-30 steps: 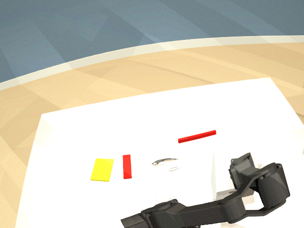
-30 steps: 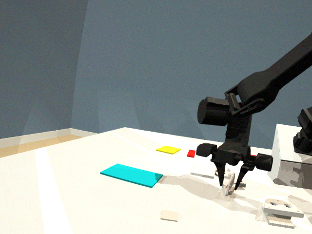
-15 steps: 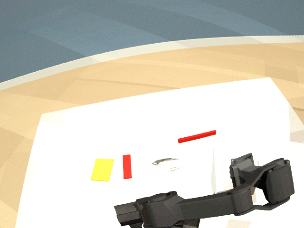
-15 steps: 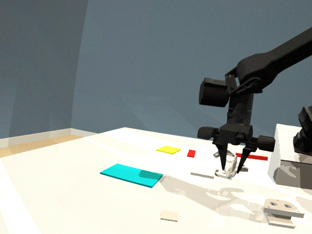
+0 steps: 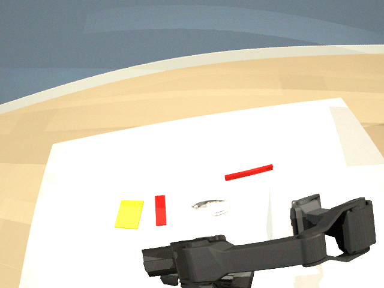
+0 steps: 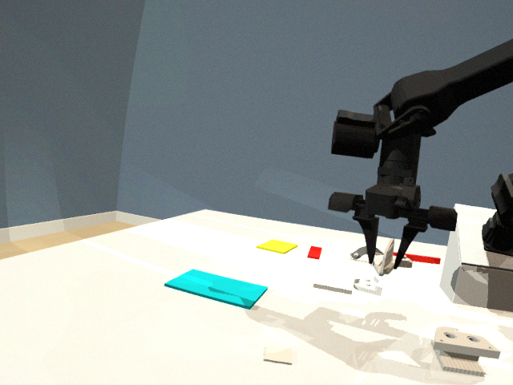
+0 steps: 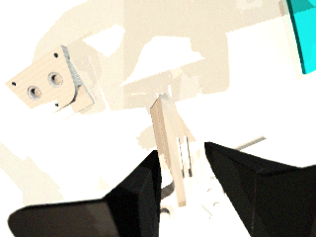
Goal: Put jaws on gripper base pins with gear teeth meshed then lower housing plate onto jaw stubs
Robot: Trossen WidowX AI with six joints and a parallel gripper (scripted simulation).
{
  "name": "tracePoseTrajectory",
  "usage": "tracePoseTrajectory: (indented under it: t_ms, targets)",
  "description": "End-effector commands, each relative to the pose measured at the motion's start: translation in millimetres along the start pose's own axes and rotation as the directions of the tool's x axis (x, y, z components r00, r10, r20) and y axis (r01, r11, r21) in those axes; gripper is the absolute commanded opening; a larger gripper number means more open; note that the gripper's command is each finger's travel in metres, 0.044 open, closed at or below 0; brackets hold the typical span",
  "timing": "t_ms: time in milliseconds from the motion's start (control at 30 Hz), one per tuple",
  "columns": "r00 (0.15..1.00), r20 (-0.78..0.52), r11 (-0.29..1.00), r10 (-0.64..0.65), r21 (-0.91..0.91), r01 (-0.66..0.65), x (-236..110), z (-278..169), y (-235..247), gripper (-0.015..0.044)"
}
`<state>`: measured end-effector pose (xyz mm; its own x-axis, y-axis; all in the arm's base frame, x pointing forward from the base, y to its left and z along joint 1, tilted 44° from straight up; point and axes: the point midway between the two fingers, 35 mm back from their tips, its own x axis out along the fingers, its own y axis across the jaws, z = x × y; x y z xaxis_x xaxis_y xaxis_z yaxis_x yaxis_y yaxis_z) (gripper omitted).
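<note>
Cyan plate [image 6: 215, 288] [image 7: 303, 39] lies flat at the left of the exterior view, with the yellow plate [image 5: 129, 214] [image 6: 276, 245] beyond it. Next comes a small white part with two raised bumps [image 6: 368, 285] [image 7: 209, 191], probably the gripper base; we see no jaw seated on it. Our gripper [image 6: 383, 265] [image 7: 181, 151] is clamped on a beige part [image 6: 387, 257] [image 7: 168, 138], probably a jaw, upright above the table. At far right, the two-hole plate [image 6: 463, 346] [image 7: 44, 74] stands apart, likely the housing plate. Jaw seating, tooth meshing, closure and release remain.
</note>
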<state>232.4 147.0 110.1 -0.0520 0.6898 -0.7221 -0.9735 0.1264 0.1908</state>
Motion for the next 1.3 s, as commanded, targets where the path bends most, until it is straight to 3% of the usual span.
tracePoseTrajectory:
  t_ms: [0,600,1267]
  targets:
    - [1.000,0.006,1.000,-0.006,-0.008,0.006,-3.1,2.3,-0.4,0.0134]
    - [1.000,-0.005,0.921,-0.011,0.390,0.012,-2.9,-27.7,-29.5,0.0134]
    - [1.000,-0.005,0.624,-0.011,0.781,0.011,-3.2,-69.7,-58.2,0.0134]
